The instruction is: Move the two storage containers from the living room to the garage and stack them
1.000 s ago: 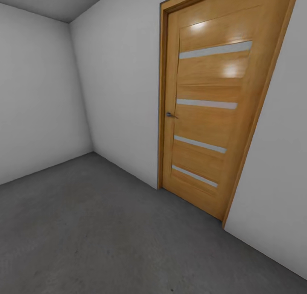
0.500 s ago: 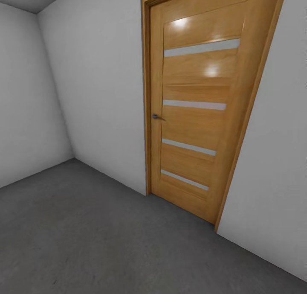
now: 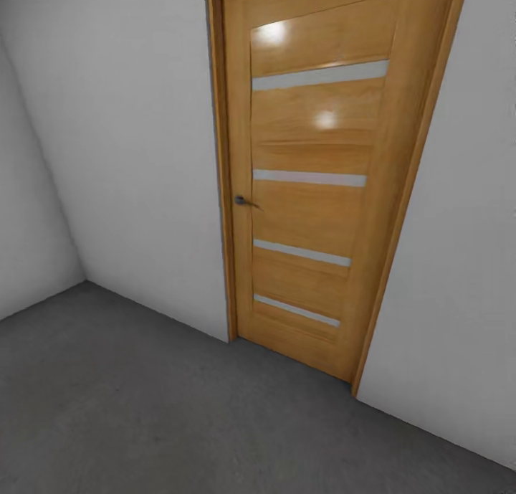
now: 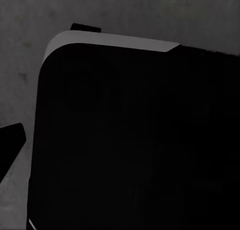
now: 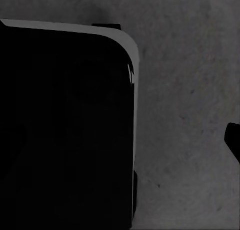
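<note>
Four pale strips are set across a wooden door (image 3: 315, 186) in a white wall (image 3: 136, 157), above grey floor (image 3: 129, 415). No writing is seen. Gripper states cannot be told.

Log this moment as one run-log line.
phase: in transit | head view: closed wooden door with lever handle, white wall, grey concrete floor | containers: unseen | grippers: cannot tell

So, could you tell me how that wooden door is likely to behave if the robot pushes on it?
The door sits flush in its frame, so it probably resists a plain push. Its lever handle suggests a latch that must turn first. The panel looks rigid, so it should swing as one stiff slab rather than flex.
</note>
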{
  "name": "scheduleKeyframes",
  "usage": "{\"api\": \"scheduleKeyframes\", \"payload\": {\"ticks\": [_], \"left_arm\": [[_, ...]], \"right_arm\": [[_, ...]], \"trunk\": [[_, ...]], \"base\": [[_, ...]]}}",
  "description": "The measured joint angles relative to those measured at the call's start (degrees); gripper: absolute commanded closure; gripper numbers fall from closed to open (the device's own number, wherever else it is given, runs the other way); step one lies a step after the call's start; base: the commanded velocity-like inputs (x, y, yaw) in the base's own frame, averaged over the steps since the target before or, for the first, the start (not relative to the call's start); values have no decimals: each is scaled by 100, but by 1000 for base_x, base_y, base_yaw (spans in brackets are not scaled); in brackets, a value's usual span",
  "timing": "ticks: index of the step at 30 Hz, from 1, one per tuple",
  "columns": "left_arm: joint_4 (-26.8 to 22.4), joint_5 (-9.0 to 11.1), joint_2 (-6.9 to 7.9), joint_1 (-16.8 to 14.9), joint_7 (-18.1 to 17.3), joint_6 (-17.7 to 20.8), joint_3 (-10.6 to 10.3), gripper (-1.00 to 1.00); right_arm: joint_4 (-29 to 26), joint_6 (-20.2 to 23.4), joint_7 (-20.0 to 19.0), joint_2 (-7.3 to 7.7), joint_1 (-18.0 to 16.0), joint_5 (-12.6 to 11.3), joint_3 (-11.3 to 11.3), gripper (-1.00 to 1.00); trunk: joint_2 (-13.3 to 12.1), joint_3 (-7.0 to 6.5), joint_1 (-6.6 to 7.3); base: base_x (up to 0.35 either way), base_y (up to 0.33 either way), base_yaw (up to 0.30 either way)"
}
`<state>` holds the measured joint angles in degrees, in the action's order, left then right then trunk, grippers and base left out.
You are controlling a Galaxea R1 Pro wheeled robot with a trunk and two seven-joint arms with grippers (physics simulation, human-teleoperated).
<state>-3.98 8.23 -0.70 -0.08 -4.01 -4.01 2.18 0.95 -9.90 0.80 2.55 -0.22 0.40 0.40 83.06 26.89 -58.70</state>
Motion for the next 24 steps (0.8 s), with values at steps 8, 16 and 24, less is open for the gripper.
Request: {"api": "scheduleKeyframes", "payload": {"ticks": [8,16,24], "left_arm": [[0,0,0,0,-8,-2,0,-100],[0,0,-4,0,-9,-2,0,-100],[0,0,0,0,-9,16,0,-100]], "right_arm": [[0,0,0,0,1,0,0,-100],[0,0,0,0,0,0,0,-100],[0,-8,0,0,0,0,0,-100]], "trunk": [[0,0,0],[0,0,0],[0,0,0]], "base": [[276,255,-248],[269,261,-248],[287,215,-248]]}}
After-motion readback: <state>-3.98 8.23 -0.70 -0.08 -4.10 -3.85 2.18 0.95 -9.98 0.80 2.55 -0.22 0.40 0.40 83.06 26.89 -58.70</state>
